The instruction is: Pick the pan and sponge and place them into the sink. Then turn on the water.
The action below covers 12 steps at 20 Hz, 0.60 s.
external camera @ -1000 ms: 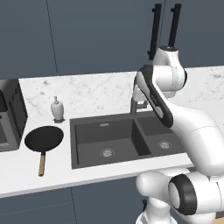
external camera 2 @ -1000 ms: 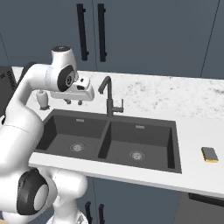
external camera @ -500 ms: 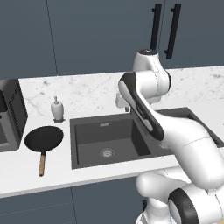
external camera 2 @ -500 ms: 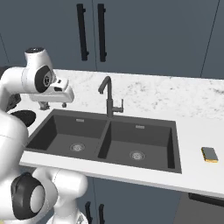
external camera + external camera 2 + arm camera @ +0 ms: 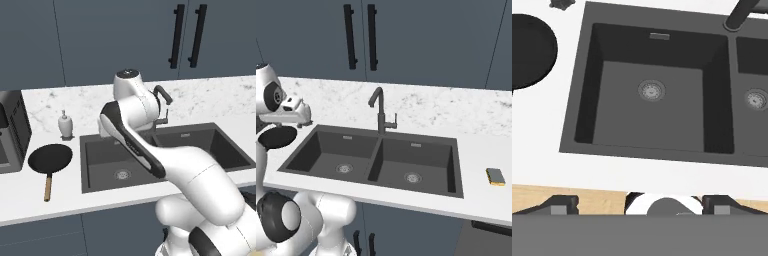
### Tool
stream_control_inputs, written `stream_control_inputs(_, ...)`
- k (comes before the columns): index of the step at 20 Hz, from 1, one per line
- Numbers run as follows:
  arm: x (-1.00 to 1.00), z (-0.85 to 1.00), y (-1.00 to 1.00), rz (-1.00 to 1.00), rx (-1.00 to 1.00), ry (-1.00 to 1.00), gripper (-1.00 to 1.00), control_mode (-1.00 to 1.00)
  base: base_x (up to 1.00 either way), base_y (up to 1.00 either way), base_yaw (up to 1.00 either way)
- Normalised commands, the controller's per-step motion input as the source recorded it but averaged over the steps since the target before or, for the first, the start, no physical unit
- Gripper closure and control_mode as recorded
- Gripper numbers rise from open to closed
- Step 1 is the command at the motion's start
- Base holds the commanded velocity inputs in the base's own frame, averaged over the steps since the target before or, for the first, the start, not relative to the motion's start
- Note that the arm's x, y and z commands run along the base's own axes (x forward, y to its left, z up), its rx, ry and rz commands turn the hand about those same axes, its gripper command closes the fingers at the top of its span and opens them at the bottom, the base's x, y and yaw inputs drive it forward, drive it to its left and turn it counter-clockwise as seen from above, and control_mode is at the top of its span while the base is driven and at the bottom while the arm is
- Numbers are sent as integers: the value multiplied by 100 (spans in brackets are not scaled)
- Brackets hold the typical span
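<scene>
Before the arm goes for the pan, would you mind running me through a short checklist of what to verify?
1. Gripper open and holding nothing: ok; the fingertips stand wide apart above the left basin.
2. Pan reachable: ok; it lies flat on the counter left of the sink, wooden handle toward the front edge.
3. Soap dispenser clear of the pan: ok; it stands behind it, apart.
4. Left basin free: ok.
5. Sponge located: ok; it is on the counter right of the sink.
6. Faucet off: cannot tell.

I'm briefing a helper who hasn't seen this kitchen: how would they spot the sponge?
Start at the dark double sink in the marble counter. On the bare counter to its right, about midway between backsplash and front edge, lies the sponge: a small yellow block with a grey-green top, alone there.
</scene>
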Motion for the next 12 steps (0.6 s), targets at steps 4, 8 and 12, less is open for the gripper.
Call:
stream_control_inputs(4, -6, -29, 72, 0, 2, 0, -100, -100, 0, 0, 0)
stream_control_inputs(8, -6, -40, 57, 0, 10, 0, -100, -100, 0, 0, 0)
stream_control_inputs(12, -12, -39, 56, -4, 20, 0, -100, -100, 0, 0, 0)
